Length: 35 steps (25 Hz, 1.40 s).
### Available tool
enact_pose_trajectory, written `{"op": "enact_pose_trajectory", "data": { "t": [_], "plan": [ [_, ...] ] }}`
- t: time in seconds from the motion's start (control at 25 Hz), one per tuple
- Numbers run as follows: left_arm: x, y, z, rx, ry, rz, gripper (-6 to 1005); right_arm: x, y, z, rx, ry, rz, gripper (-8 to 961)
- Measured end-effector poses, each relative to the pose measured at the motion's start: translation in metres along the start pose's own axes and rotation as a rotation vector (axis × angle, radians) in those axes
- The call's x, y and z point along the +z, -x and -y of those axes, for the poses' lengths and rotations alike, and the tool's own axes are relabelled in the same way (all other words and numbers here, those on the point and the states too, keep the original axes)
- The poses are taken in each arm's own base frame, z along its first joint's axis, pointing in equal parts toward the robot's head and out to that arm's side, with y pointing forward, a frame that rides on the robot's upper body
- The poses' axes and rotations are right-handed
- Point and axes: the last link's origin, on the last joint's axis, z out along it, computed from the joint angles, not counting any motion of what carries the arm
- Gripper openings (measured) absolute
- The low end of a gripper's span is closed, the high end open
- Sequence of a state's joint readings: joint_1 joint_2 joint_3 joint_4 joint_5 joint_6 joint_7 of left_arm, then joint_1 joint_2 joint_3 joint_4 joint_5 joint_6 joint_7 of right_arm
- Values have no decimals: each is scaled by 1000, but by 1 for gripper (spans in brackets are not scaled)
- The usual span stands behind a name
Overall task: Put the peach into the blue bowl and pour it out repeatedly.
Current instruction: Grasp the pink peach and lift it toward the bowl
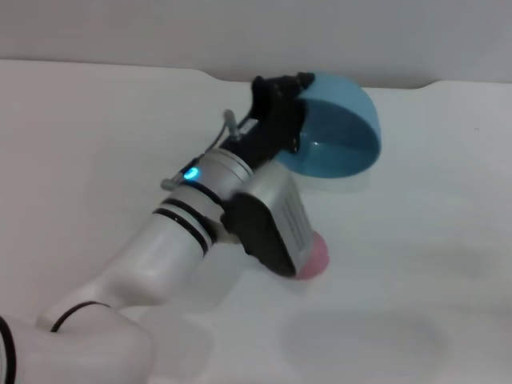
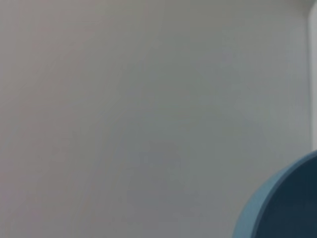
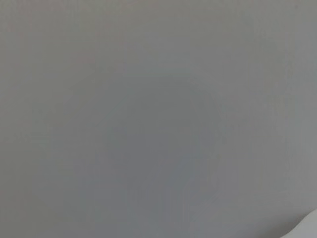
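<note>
Pour done: left hand (image 1: 282, 108) clamps tipped blue bowl (image 1: 336, 132) (looks empty), peach (image 1: 314, 258) on tabletop (image 1: 416, 264), reload next.

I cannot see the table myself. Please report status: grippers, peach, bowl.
Left gripper shut on bowl rim, bowl lifted and tipped on its side. Peach out, on table, half hidden behind left wrist. Right gripper not in view. Nothing in the way.
</note>
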<state>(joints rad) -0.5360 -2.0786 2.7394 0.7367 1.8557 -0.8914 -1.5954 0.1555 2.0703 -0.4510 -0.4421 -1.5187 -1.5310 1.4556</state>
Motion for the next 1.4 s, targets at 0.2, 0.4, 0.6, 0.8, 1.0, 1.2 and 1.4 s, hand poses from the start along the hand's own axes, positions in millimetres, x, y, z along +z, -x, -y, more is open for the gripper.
{"op": "enact_pose_trajectory", "data": {
  "t": [0.2, 0.4, 0.6, 0.8, 1.0, 1.2, 1.4],
  "plan": [
    [7, 14, 22, -301, -64, 116, -1, 13, -6, -5, -7, 40, -62, 569],
    [25, 51, 49, -692, 72, 287, -1, 37, -11, -14, -16, 113, -136, 566],
    [20, 83, 65, -1095, 287, 315, -2, 59, -17, -23, -29, 177, -265, 563],
    [4, 117, 88, -1353, 423, 391, -2, 81, -22, -33, -61, 237, -376, 560],
    [-16, 137, 94, -1432, 633, 631, -2, 109, -24, -44, -98, 276, -551, 557],
    [-31, 138, 95, -1441, 693, 732, -1, 148, -31, -59, -190, 286, -741, 554],
    [-42, 137, 93, -1455, 718, 742, -1, 185, -44, -79, -304, 294, -876, 551]
  ]
}}
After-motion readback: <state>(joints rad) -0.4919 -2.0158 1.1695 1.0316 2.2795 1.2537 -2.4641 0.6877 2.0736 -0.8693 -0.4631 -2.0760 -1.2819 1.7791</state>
